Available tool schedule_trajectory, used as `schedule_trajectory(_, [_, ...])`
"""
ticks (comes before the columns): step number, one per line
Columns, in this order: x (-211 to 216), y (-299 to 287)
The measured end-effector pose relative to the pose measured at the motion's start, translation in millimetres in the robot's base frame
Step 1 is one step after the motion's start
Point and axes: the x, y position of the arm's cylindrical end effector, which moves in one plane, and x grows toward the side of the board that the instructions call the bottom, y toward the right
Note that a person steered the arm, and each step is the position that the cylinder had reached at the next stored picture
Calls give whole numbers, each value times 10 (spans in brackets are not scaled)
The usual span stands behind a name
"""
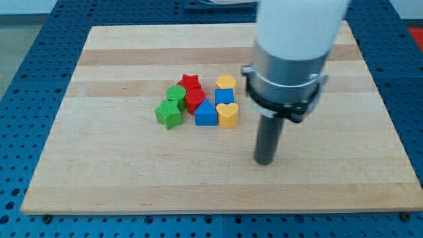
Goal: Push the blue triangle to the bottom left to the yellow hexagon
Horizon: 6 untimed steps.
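Note:
The blue triangle (205, 114) lies in a tight cluster of blocks left of the board's middle. The yellow hexagon (226, 82) sits up and to the right of it, at the cluster's top right. A blue square block (225, 96) lies between them, just below the hexagon. A yellow heart (228, 116) touches the triangle's right side. My tip (264, 160) rests on the board below and to the right of the cluster, apart from every block, about a block's width right of the heart and lower.
A red star (190, 82) and a red round block (195, 100) lie left of the blue blocks. A green cylinder (176, 94) and a green star (168, 114) form the cluster's left side. The wooden board (99, 172) lies on a blue perforated table.

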Motion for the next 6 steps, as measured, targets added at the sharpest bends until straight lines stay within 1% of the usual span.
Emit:
schedule_trajectory(2, [-50, -709])
schedule_trajectory(3, [-273, -841])
schedule_trajectory(5, [-769, -850])
schedule_trajectory(6, [-862, -850])
